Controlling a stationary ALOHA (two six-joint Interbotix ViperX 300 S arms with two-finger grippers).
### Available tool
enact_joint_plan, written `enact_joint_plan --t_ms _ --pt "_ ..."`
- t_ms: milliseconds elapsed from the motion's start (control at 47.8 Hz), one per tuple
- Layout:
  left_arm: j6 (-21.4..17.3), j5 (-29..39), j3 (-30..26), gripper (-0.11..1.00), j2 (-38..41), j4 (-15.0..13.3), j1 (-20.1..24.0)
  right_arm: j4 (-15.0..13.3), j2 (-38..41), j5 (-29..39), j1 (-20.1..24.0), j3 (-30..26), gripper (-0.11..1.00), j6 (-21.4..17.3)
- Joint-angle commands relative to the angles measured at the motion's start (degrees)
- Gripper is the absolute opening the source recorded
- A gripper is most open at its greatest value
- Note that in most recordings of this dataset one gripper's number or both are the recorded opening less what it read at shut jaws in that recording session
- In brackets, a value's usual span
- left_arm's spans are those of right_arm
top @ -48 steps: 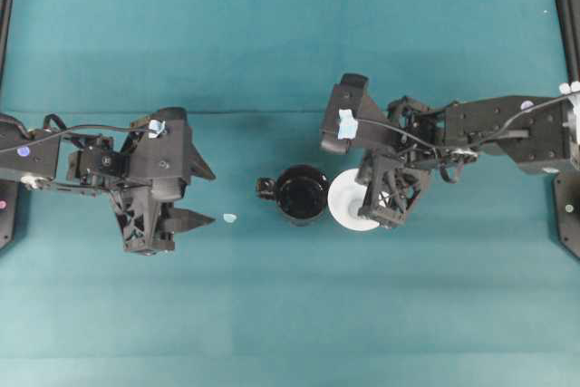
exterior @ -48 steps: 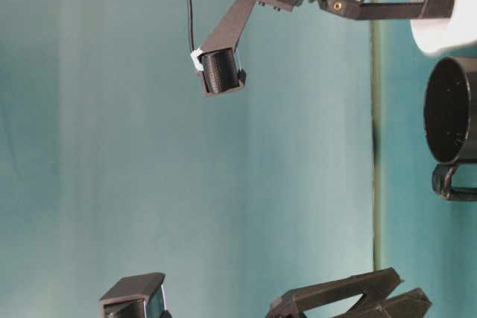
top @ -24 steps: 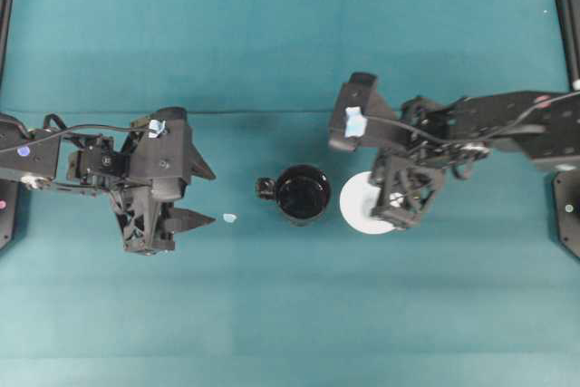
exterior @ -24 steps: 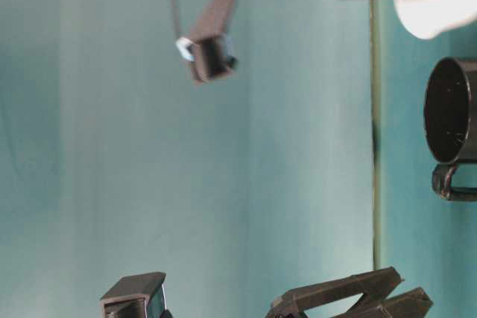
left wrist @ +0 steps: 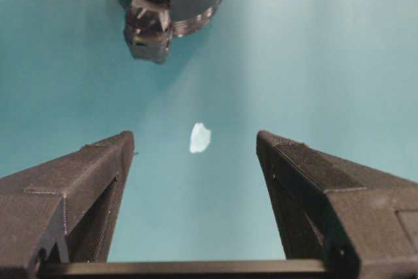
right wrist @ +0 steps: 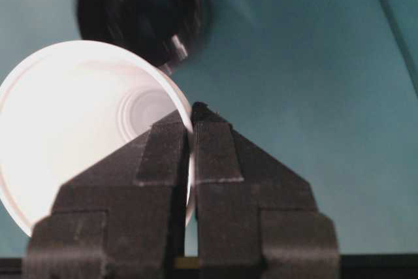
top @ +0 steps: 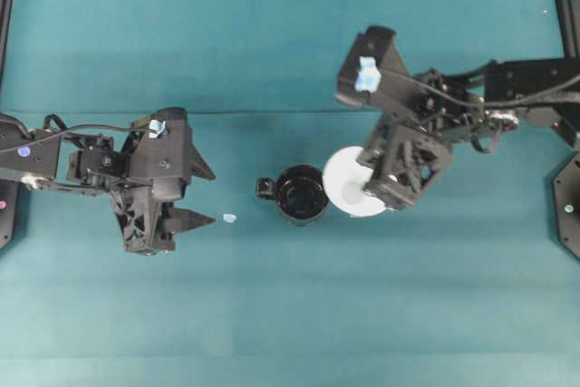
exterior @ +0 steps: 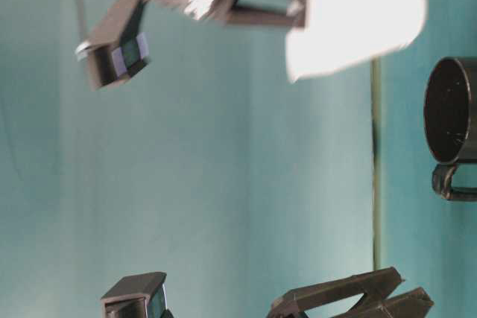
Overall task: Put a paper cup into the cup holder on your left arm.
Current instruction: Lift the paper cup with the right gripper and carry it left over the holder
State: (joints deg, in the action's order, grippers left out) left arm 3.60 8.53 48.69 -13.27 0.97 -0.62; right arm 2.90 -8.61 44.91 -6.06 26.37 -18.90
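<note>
Paper cup (top: 346, 180): 1 item, white, tapered, carried clear of the table by the right gripper (right wrist: 191, 117), whose 2 fingers are pinched together on the cup's wall at the rim, 1 inside and 1 outside. In the right wrist view the mouth faces the camera; in the table-level view the cup hangs tilted, base leading.

Cup holder (top: 300, 194): 1 item, glossy black, upright on the teal table (top: 290, 314), mouth open, knob toward the left arm. Seen from overhead, the cup's rim sits just beside and partly over the holder's right edge.

Left gripper (left wrist: 194, 145): jaws spread wide, holding nothing, well apart from the holder. A pale scrap (top: 229, 218) lies on the table between them.

Handling note: the cup likely needs levelling first, its base centred over the holder's mouth, then a straight descent. The rim is wider than the holder, so it should seat on top; release only once settled.
</note>
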Motion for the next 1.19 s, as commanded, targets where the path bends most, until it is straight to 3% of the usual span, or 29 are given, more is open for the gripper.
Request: enact_joint_plan --t_ms 0,293,1172 --pt "0.35 -0.35 -0.97 0.79 -0.26 0.09 0.09 0.09 1.05 -0.70 0.53 -3.87 -0.02 -0.53" --pt "0.62 -0.44 -0.97 0.79 -0.18 0.18 0.09 -1.67 7.65 -1.05 0.53 -9.23 -0.02 0.00" --pt "0.70 -0.44 -0.79 0.79 0.35 0.09 0.18 -2.11 12.04 -6.59 1.14 -3.87 -0.02 -0.35"
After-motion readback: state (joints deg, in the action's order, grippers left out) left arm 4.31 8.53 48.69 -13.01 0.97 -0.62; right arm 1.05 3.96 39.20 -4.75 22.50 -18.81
